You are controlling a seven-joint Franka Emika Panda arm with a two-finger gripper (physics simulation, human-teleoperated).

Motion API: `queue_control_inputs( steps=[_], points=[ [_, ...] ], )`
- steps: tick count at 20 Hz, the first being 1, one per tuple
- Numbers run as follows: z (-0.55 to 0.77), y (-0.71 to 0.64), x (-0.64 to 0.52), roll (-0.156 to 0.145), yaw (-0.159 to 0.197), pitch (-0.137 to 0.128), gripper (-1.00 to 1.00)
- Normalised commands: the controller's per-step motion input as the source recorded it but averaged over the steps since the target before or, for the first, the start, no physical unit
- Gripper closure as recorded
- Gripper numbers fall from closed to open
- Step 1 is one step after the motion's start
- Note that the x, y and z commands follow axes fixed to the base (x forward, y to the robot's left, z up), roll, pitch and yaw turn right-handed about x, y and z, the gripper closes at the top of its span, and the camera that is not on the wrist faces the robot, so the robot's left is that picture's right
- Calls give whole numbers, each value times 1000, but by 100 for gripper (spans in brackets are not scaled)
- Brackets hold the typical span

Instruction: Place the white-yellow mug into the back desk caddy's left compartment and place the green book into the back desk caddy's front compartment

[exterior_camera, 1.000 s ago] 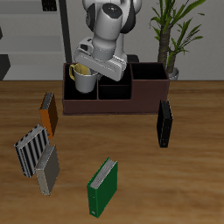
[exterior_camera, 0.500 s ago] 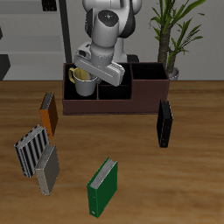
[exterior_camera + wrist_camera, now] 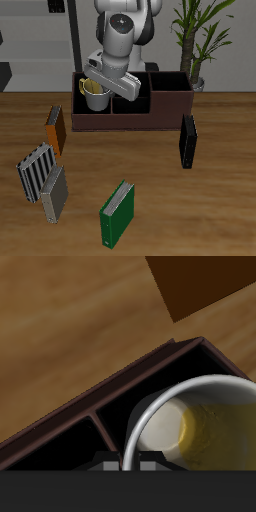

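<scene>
The white-yellow mug (image 3: 96, 93) hangs over the back desk caddy (image 3: 165, 108), above the left compartment (image 3: 84, 104) at its end. My gripper (image 3: 101, 84) is shut on the mug's rim, and the arm reaches over the caddy's middle. In the wrist view the mug (image 3: 205, 426) shows its yellow inside, with its rim between my fingertips (image 3: 101, 464) and the caddy's dark walls (image 3: 95, 406) below. The split middle section with the front compartment (image 3: 128, 103) is partly hidden by my hand. The green book (image 3: 117, 215) stands near the table's front edge, far from the gripper.
An orange book (image 3: 54, 130), a striped book (image 3: 35, 170) and a grey book (image 3: 53, 193) stand on one side of the table. A black book (image 3: 187, 141) stands in front of the caddy's other end. A potted plant (image 3: 196, 40) rises behind the caddy.
The gripper has turned a little and carried the mug slightly toward the caddy's end cell. Over the last half second it has barely moved.
</scene>
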Motion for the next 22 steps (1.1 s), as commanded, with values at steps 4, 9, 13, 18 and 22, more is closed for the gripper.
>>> queue_control_inputs(
  steps=[4,9,13,18,22],
  points=[
    [14,-145,-55,-15,-49,-49,-100],
    [-49,-176,4,-5,-104,59,-100],
    [79,-91,-34,-16,-50,-6,-100],
    [266,120,-35,4,46,-43,-100],
    [201,68,93,-12,71,-41,-100]
  ],
)
